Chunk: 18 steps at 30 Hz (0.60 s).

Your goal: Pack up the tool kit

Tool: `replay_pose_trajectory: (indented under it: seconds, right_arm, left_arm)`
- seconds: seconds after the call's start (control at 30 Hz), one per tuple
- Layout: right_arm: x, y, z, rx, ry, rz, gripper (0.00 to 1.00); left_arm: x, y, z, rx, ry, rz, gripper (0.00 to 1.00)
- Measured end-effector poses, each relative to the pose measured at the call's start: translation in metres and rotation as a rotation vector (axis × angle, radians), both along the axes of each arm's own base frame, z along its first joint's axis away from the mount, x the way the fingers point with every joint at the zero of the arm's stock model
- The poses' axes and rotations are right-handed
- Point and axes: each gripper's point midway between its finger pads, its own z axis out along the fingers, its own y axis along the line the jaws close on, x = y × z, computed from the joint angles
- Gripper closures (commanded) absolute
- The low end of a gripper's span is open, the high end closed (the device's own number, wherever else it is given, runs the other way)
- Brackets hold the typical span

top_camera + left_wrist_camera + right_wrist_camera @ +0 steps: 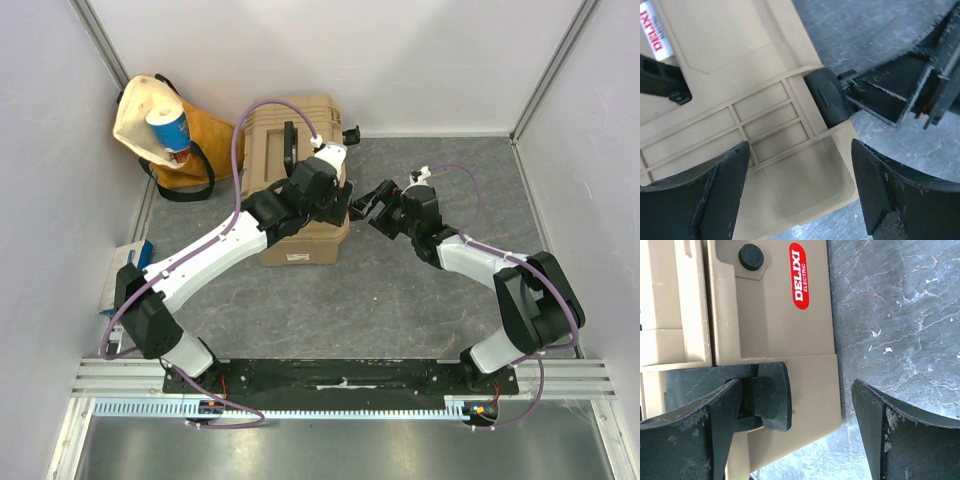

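Viewing from above, the tan toolbox (300,112) stands closed at the left-centre of the grey marbled surface (400,290). The left arm reaches over its lid and the right pincer (365,205) sits just beside its right-hand edge. Only this view shows the yellow-cream cloth bag (190,130) in the far left corner, with a blue, red and white cylinder (170,125) standing in its mouth.

The left wrist view adds lid detail. The smooth moulded plastic carries a recessed grid of rectangular ribs and a rounded corner, with a black matte latch (827,97) at the edge. The left pincer (799,150) is spread wide above that corner and grips nothing. The right pincer's black angular body appears beyond the latch.

The right wrist view shows the box's side wall: a red oval label (799,275) reading DELIXI ELECTRIC, a round black knob (750,256) and a flat black latch plate (772,395). Here the right pincer is also spread wide and empty. One scuffed black finger (700,430) overlaps the latch and the other hangs over bare surface. Contact with the latch cannot be judged.
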Motion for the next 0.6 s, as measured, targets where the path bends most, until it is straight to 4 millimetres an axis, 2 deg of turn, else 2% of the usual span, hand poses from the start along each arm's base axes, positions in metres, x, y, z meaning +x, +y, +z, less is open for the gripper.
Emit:
replay_pose_trajectory:
  seconds: [0.23,0.33,0.53,0.6]
  right_arm:
    - [-0.001,0.013,0.001,-0.064,-0.031,0.002,0.05]
    - [-0.002,0.018,0.002,-0.092,-0.045,-0.001,0.07]
    - [-0.003,0.025,0.007,-0.156,-0.08,-0.011,0.32]
    - [-0.004,0.027,0.011,-0.179,-0.088,-0.016,0.36]
  left_arm:
    - [0.01,0.015,-0.002,0.014,0.045,0.134,0.11]
    - [0.011,0.019,-0.003,0.003,0.053,0.157,0.07]
    - [0.011,0.021,-0.004,-0.001,0.064,0.173,0.04]
    - [0.013,0.022,-0.006,0.007,0.063,0.182,0.05]
